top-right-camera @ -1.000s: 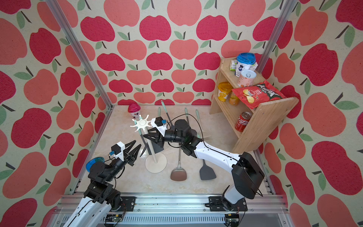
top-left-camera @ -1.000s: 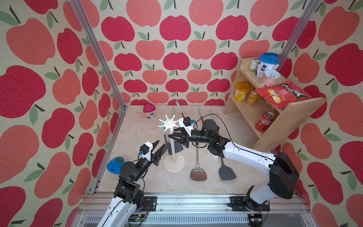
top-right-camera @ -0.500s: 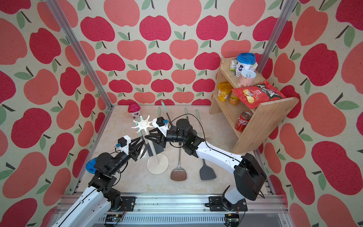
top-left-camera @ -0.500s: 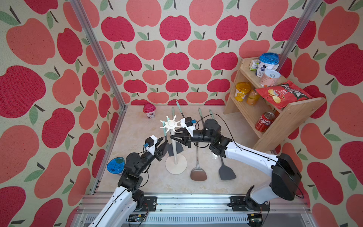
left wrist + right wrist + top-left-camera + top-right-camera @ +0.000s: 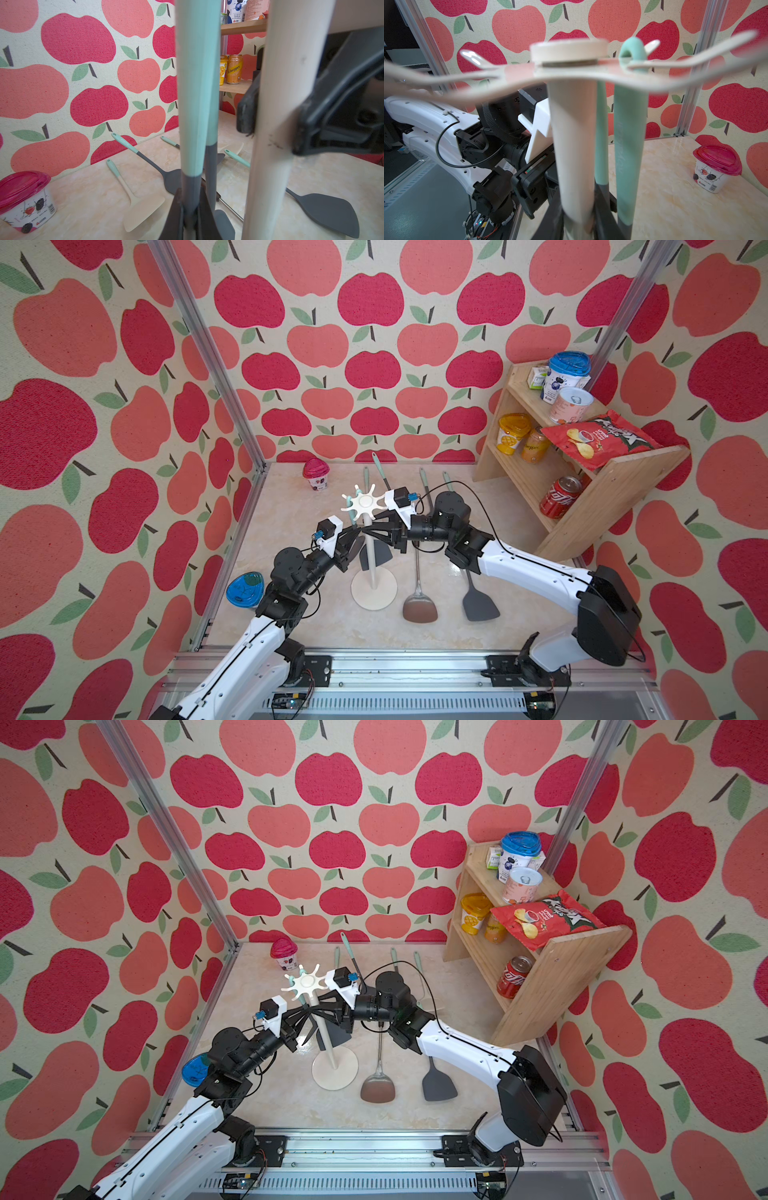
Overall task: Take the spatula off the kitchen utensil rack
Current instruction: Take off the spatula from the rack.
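Apple-print walls (image 5: 374,302), aluminium corner posts (image 5: 212,364), pale marble floor (image 5: 291,622), wooden stepped shelf (image 5: 623,489)

Wooden shelf (image 5: 615,489) holds chips bag (image 5: 598,437) and cola can (image 5: 561,496); pink-lidded cup (image 5: 316,475) near back wall.

One kitchen utensil rack (image 5: 374,593) stood on the bench (image 5: 340,630), bearing two hanging spatulas (image 5: 630,128), (image 5: 601,133). At least four more lay loose: one cream spatula (image 5: 143,209), one brown-bladed spatula (image 5: 419,610) and two dark spatulas (image 5: 480,605), (image 5: 171,180).

One wooden shelf (image 5: 615,489) carried two lidded cups (image 5: 567,364), (image 5: 513,431), two drink cans (image 5: 561,495), (image 5: 536,445), one pull-tab tin (image 5: 571,404), one small carton (image 5: 536,377) and one crisp bag (image 5: 598,435).

Elsewhere were one red-lidded cup (image 5: 316,475) and one blue-lidded cup (image 5: 245,591). Two robot arms (image 5: 249,647), (image 5: 532,568) were counted.
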`<action>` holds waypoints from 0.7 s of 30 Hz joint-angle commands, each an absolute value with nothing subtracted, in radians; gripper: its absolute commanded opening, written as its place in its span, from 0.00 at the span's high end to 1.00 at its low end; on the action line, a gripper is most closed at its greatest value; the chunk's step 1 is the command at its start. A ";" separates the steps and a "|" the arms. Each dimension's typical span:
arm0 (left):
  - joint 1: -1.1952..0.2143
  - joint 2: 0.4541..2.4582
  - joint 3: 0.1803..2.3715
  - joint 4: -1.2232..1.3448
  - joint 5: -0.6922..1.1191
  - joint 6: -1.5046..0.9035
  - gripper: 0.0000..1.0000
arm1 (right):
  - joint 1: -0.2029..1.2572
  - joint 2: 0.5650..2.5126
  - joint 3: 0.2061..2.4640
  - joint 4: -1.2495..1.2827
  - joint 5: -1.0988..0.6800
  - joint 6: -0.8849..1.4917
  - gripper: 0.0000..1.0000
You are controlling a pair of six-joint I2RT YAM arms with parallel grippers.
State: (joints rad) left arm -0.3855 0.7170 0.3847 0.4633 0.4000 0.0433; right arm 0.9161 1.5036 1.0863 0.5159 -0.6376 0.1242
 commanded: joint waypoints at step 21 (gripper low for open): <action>-0.388 0.535 0.373 0.426 0.067 0.020 1.00 | 0.917 1.434 1.051 0.423 -0.585 0.135 1.00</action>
